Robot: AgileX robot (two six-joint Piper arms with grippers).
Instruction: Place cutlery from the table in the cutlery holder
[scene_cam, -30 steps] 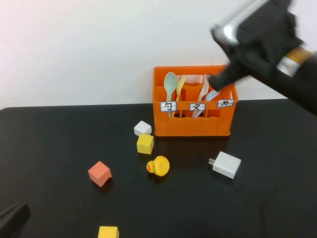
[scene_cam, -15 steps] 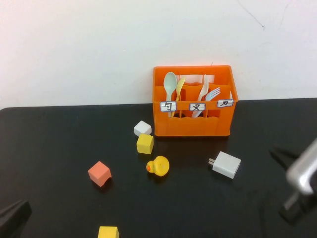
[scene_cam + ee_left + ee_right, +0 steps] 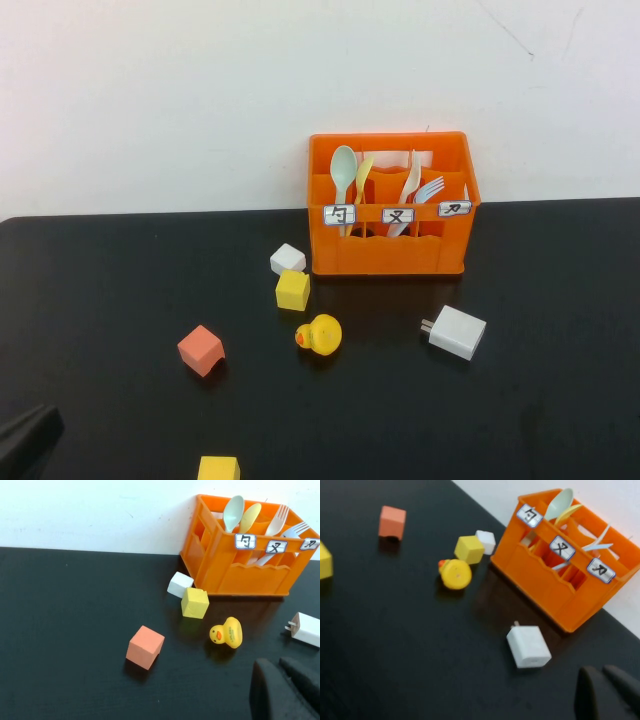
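The orange cutlery holder [image 3: 390, 252] stands at the back of the black table [image 3: 100, 300], against the white wall. A mint-green spoon [image 3: 344, 166] stands upright in its left compartment, and a light blue fork [image 3: 431, 188] leans in the middle one. Both also show in the left wrist view, spoon [image 3: 233, 513] and fork [image 3: 296, 529]. My left gripper [image 3: 276, 664] is shut and empty, high above the near left corner [image 3: 26, 436]. My right gripper [image 3: 599, 671] is shut and empty near the table's right side, out of the high view, with the holder [image 3: 555, 585] ahead of it.
A cream fork [image 3: 411, 182] and a pale yellow spoon [image 3: 364, 178] also stand in the holder. On the table lie a white block [image 3: 288, 259], a yellow block [image 3: 293, 290], a rubber duck [image 3: 321, 335], a salmon cube [image 3: 201, 349], a second yellow block [image 3: 218, 468] and a white charger [image 3: 457, 332].
The right arm has pulled away from above the holder, swung down past the table's right side and left the high view. Nothing on the table has moved.
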